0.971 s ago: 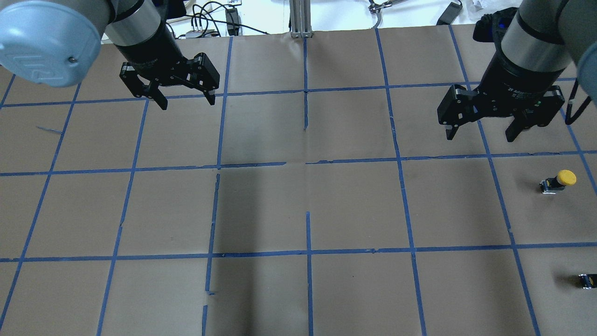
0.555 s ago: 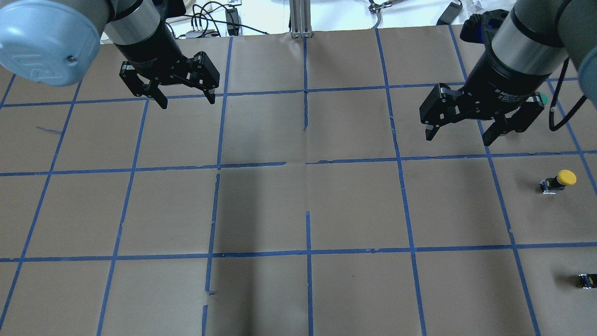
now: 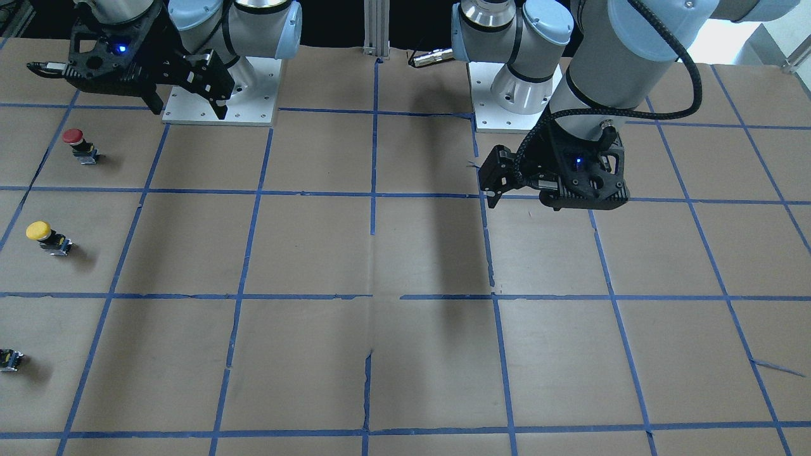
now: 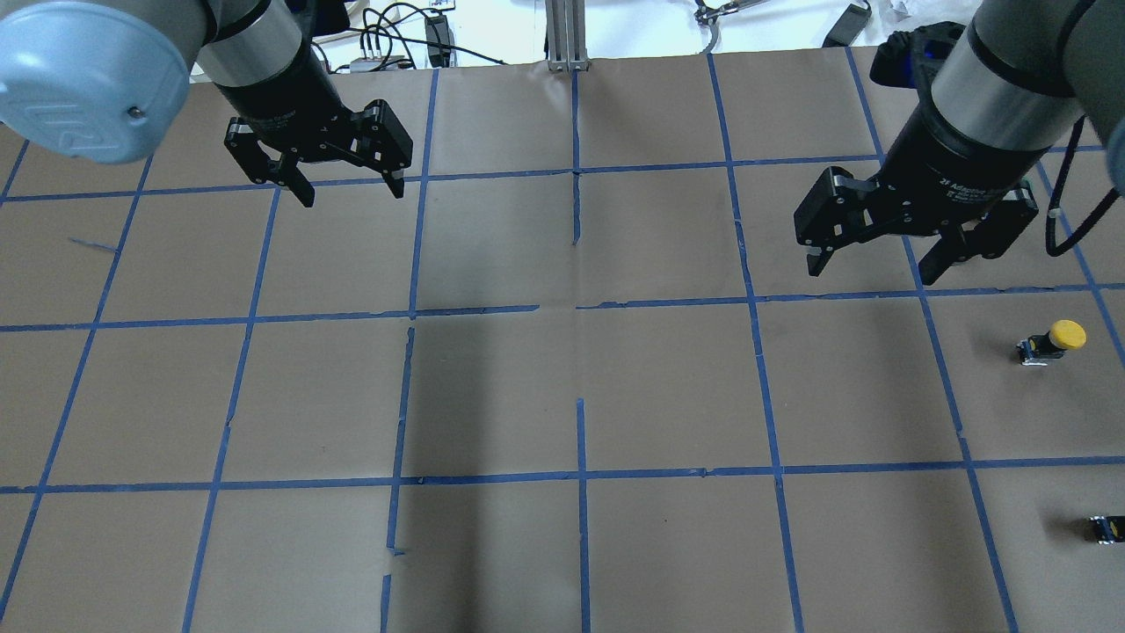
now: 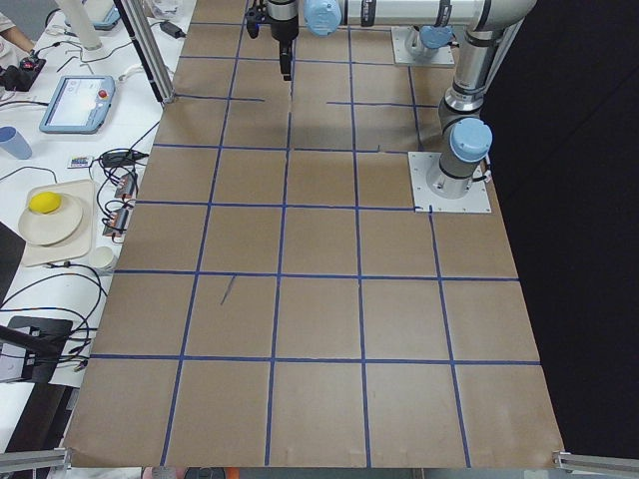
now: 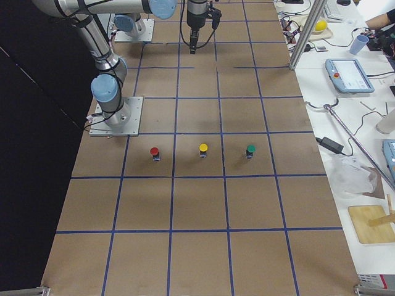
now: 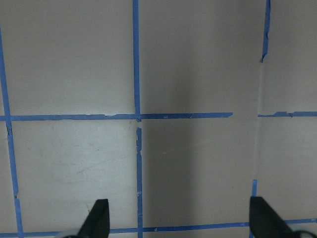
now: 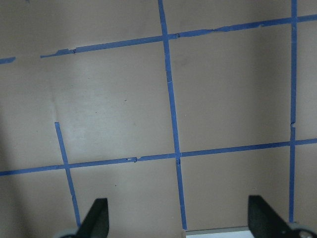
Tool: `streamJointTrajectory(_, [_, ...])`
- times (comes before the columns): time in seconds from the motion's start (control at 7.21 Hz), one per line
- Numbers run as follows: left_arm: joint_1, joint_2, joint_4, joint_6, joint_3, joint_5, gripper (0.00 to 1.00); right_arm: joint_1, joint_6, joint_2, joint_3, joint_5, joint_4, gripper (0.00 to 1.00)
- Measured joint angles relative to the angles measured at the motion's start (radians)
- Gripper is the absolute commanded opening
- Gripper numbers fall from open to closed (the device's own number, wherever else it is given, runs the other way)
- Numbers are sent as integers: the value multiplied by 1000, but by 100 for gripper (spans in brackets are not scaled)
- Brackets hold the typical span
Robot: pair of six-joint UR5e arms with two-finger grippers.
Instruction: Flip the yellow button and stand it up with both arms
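The yellow button (image 4: 1053, 341) has a round yellow cap on a small dark body and sits on the paper at the right edge. It also shows in the front view (image 3: 45, 235) and in the right side view (image 6: 203, 150), where its cap is on top. My right gripper (image 4: 872, 271) is open and empty. It hangs above the table, up and to the left of the button and well apart from it. My left gripper (image 4: 352, 193) is open and empty at the far left. Both wrist views, left (image 7: 179, 220) and right (image 8: 178, 220), show only taped paper between the fingertips.
A red-capped button (image 3: 77, 142) and a green-capped one (image 6: 250, 150) stand in line with the yellow one. A tiny dark part lies near the front right edge. Blue tape lines grid the brown paper.
My right gripper has shifted left and turned. The left gripper and the yellow button have not moved.
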Motion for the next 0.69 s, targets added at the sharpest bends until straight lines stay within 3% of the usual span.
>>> streamJointTrajectory(0.69, [0,0,-1,0,-1,0,100,17,33,1,1,-17,-7,100])
